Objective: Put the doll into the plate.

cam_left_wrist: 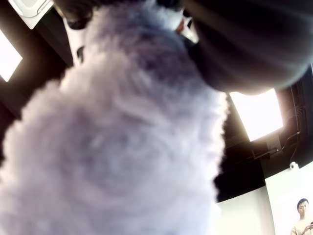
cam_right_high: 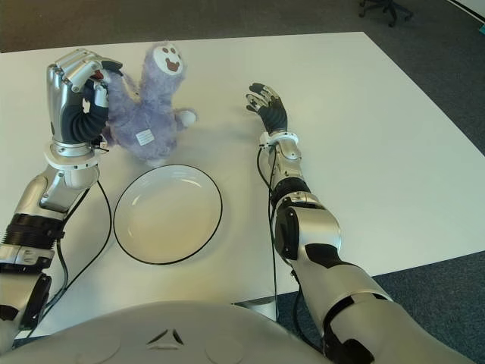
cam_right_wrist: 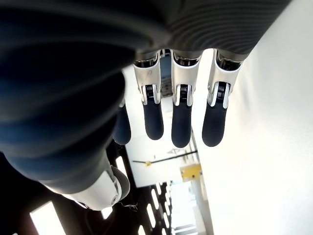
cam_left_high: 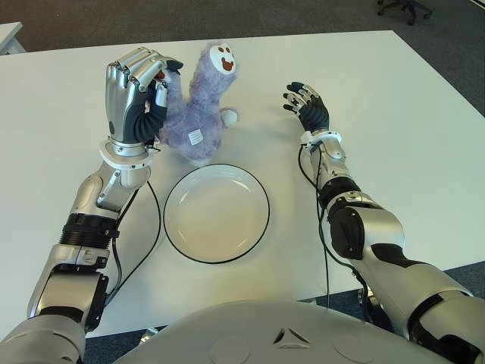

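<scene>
A fluffy purple doll (cam_left_high: pixel 198 102) with a white foot sole is held upside down over the white table (cam_left_high: pixel 394 129), just beyond the plate. My left hand (cam_left_high: pixel 141 92) is raised at the doll's left side with its fingers curled around the doll's leg; purple fur (cam_left_wrist: pixel 117 142) fills the left wrist view. The white plate (cam_left_high: pixel 217 213) with a black rim lies nearer to me, with nothing in it. My right hand (cam_left_high: pixel 307 105) shows to the right of the doll, palm facing left, fingers (cam_right_wrist: pixel 181 115) spread and holding nothing.
A black cable (cam_left_high: pixel 155 227) runs along my left arm beside the plate's left rim. An office chair base (cam_left_high: pixel 405 7) stands on the grey floor beyond the table's far right corner.
</scene>
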Robot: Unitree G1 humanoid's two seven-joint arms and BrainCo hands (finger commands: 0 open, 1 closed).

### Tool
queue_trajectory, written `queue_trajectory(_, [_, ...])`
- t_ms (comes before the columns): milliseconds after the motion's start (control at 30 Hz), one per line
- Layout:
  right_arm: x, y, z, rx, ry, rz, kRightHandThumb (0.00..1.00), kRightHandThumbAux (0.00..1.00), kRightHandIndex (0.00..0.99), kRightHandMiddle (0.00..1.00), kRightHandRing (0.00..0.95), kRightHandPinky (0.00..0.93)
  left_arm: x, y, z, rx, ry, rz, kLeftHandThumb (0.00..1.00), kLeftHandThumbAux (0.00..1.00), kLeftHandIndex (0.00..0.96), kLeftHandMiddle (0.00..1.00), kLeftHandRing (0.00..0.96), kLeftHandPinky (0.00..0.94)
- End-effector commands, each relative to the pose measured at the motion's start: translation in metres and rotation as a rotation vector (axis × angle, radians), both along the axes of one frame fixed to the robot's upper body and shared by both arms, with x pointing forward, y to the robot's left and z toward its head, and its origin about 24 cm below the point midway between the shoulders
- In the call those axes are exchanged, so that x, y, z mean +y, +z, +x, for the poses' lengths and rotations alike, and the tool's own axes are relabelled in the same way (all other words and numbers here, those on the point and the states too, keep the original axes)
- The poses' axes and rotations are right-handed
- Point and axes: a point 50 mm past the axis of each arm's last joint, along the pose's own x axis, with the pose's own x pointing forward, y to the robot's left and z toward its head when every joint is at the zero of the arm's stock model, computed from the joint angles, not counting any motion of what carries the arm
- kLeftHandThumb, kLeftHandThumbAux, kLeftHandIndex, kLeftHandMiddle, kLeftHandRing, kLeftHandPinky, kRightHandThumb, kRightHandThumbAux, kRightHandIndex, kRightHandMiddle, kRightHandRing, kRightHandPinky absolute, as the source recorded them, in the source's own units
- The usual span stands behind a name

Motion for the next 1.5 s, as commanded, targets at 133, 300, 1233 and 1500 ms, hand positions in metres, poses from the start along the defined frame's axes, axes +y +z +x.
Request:
queue_trajectory(133, [0.001, -0.025, -0.011, 0.093, -0.003, 0.007, 0.507, 0.774, 0.237, 0.218, 0.24, 0.293, 0.004, 0.0, 0.006, 0.005, 0.051, 0.02, 0.945, 0.65, 0.384, 0.525, 0.483, 0.764])
queue_trajectory(300, [0.0, -0.025, -0.011, 0.095, -0.002, 0.006, 0.495, 0.773, 0.231, 0.209, 0.235, 0.291, 0.006, -0.001, 0.01, 0.018, 0.081, 0.043, 0.945, 0.648, 0.39, 0.521, 0.483, 0.757])
queue_trajectory(1233, [-0.001, -0.026, -0.012, 0.096, 0.006, -0.002, 0.483, 0.78, 0.235, 0.215, 0.243, 0.304, 0.014, 0.001, 0.027, 0.062, 0.133, 0.07, 0.945, 0.65, 0.379, 0.525, 0.483, 0.704])
queue_trajectory(1500, [0.0, -0.027, -0.012, 0.101, 0.006, -0.001, 0.484, 0.773, 0.228, 0.213, 0.244, 0.302, 0.015, 0.006, 0.028, 0.053, 0.132, 0.067, 0.946, 0.65, 0.38, 0.526, 0.483, 0.685])
